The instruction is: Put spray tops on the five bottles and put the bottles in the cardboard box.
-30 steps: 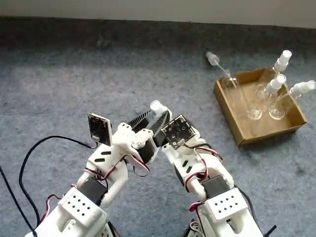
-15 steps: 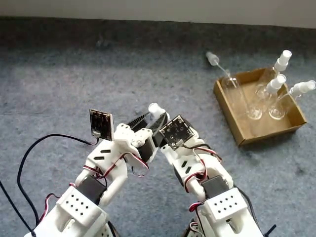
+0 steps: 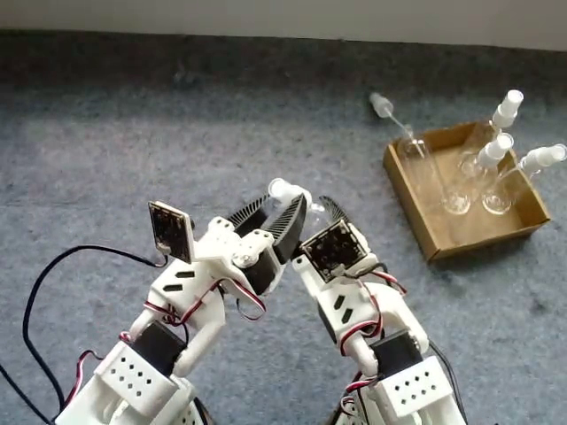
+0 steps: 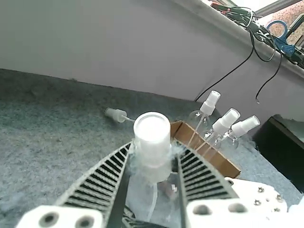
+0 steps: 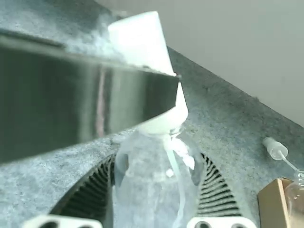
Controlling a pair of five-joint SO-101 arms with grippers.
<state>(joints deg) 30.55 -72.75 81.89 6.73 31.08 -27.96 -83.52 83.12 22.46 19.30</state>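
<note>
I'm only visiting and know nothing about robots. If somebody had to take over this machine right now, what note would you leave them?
Left claw: shut on the held spray top.
Right claw: shut on the held bottle, below that top. I cannot tell whether the top is fully seated.
Cardboard box: three capped bottles lean inside. One uncapped bottle is in the corner nearest the loose spray top, which sticks out past the box edge with its tube in that bottle's neck.
Done: three bottles capped and boxed.
Left: finish and box the held bottle, then fit the loose top on the uncapped one.
</note>
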